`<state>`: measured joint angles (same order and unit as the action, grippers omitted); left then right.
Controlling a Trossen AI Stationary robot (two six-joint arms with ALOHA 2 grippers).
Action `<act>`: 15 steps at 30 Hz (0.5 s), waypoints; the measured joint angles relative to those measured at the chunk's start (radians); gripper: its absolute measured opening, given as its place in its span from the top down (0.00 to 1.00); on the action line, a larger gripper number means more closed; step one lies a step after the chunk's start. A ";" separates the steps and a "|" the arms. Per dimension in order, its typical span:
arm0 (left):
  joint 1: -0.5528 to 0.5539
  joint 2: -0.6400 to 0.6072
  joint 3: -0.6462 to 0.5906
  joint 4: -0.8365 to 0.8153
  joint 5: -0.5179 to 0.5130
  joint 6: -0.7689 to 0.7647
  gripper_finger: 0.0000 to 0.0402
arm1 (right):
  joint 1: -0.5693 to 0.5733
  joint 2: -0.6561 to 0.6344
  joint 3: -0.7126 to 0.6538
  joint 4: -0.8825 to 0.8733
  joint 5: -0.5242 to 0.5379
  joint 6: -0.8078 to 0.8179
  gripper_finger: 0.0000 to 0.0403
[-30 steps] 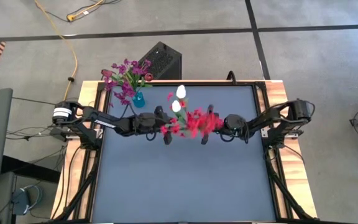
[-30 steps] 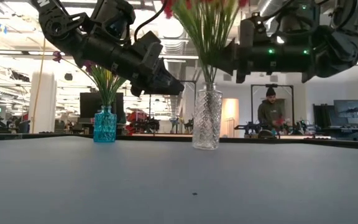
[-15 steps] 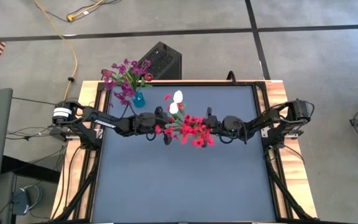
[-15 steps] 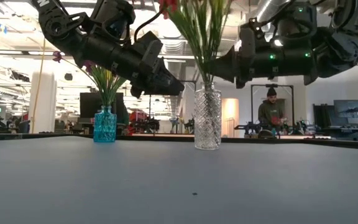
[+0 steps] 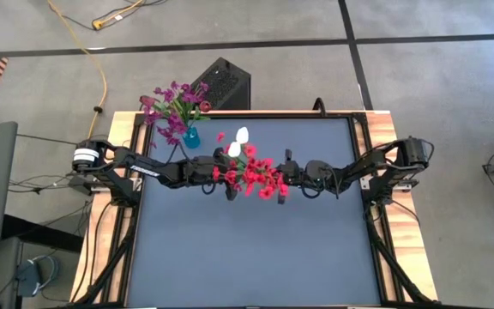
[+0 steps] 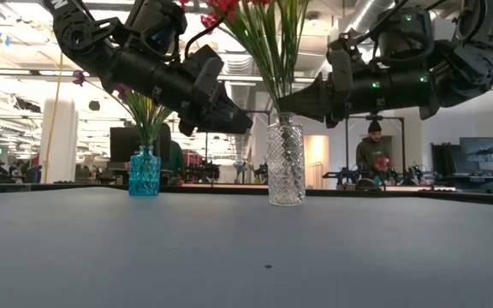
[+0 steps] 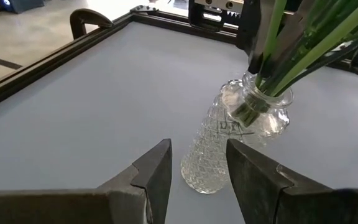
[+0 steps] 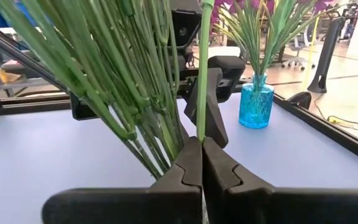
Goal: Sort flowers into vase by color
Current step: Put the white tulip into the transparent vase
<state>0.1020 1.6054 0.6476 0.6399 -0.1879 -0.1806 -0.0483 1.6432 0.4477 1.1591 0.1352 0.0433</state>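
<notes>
Red blooms, high view: the red flowers (image 5: 254, 174) have slid toward the table's left edge within the last second; my right gripper (image 5: 286, 167) has only lowered.
Meaning: I judge this stem nearly seated with its colour.
Low view: the clear vase (image 6: 286, 162) has straightened near the far edge; blue vase (image 6: 145, 171) holds purple flowers (image 5: 170, 107).
Left wrist view: my left gripper (image 7: 197, 165) hangs unclenched just beside the vase.
Right wrist view: my fingers (image 8: 191, 163) are clenched on one green stem (image 8: 202, 68), touching the bunch.

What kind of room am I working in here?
Probably an open robotics lab or workshop: a person works at benches with equipment behind the table, ceiling ducts are exposed, and an extension cord crosses the concrete floor.
</notes>
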 joint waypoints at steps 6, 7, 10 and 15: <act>0.000 0.000 0.000 0.000 0.000 0.000 0.65 | -0.010 -0.003 0.000 -0.009 -0.001 0.000 0.91; 0.000 0.000 0.000 0.000 0.000 0.000 0.65 | -0.013 -0.003 0.000 -0.010 -0.002 0.000 0.90; 0.000 0.000 0.000 0.000 -0.001 0.000 0.65 | -0.015 -0.003 0.000 -0.011 -0.002 0.000 0.88; 0.000 0.000 0.000 0.000 -0.001 0.000 0.65 | -0.035 -0.003 0.000 -0.015 -0.003 0.019 0.86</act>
<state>0.1020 1.6054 0.6476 0.6403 -0.1890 -0.1806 -0.0832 1.6405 0.4477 1.1443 0.1326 0.0625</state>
